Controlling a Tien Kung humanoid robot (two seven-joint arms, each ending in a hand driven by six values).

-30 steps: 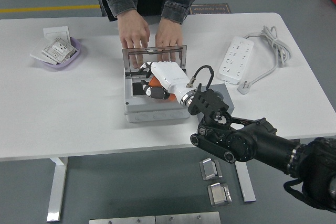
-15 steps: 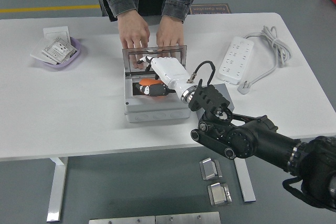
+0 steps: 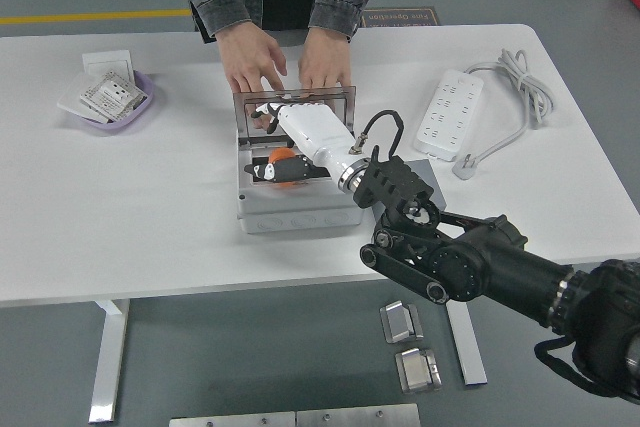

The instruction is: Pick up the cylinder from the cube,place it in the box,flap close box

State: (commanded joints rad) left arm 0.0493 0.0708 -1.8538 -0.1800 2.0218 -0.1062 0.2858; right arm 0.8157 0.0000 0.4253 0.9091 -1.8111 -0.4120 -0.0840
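One R hand [image 3: 300, 127] over box [image 3: 300, 209]

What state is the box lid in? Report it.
Open. The clear lid stands upright at the back of the box, with the right hand against it and a person's hands behind.

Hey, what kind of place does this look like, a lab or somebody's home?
Likely a robotics lab: a bare white table on a grey floor with yellow line, a power strip, and a person's hands steadying the box.
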